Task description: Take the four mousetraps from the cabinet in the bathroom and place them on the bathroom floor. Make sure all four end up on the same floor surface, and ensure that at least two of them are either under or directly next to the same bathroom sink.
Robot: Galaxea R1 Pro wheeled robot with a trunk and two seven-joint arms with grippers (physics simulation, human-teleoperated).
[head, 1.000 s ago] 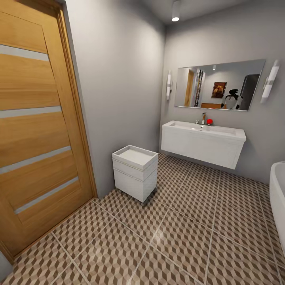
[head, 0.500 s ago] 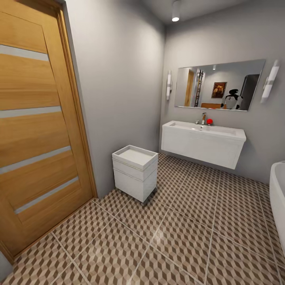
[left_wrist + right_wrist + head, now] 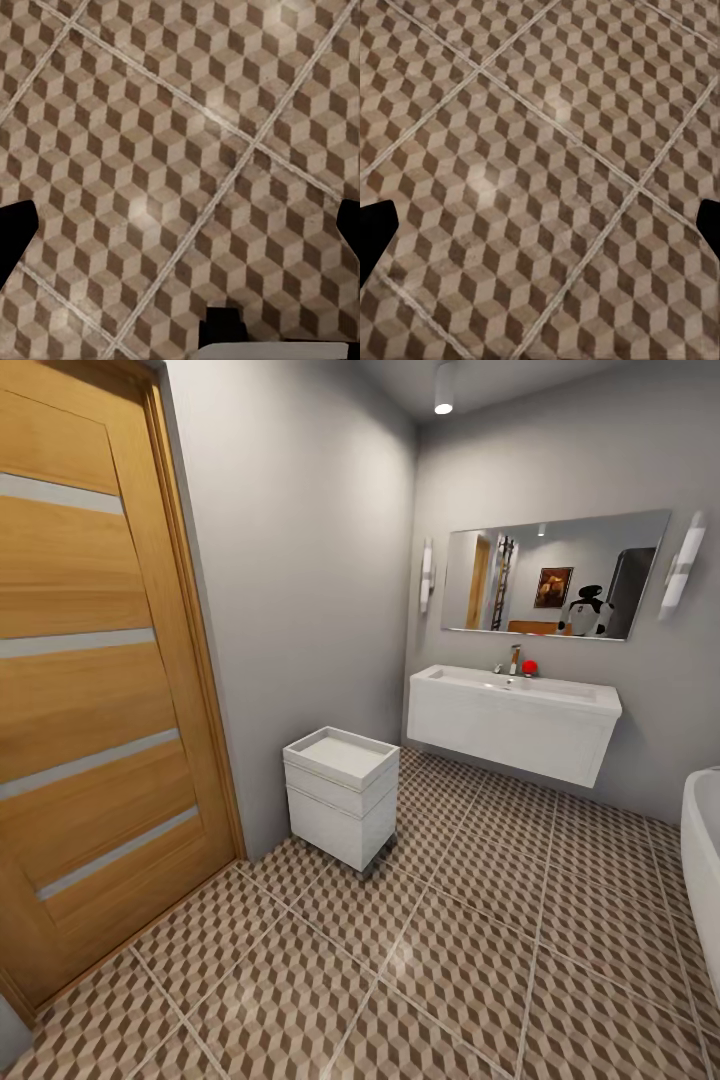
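Observation:
The bathroom floor (image 3: 450,960), tiled in a brown and beige cube pattern, spreads out ahead in the head view. The white wall-hung bathroom sink (image 3: 510,725) is on the far wall, with a chrome tap (image 3: 514,658) on top. The mousetraps are out of view, but the cabinet is in view. In the left wrist view my left gripper (image 3: 180,236) is open over bare floor tiles (image 3: 150,150), its dark fingertips (image 3: 16,236) far apart. My right gripper (image 3: 540,240) is likewise open above the tiles (image 3: 547,150), with nothing between its fingertips (image 3: 375,236).
A small white drawer unit (image 3: 340,795) stands against the left wall. A wooden door (image 3: 90,690) is at near left. A white bathtub (image 3: 703,860) edges in at the right. A mirror (image 3: 555,575) hangs above the sink, and a small red object (image 3: 529,667) sits by the tap.

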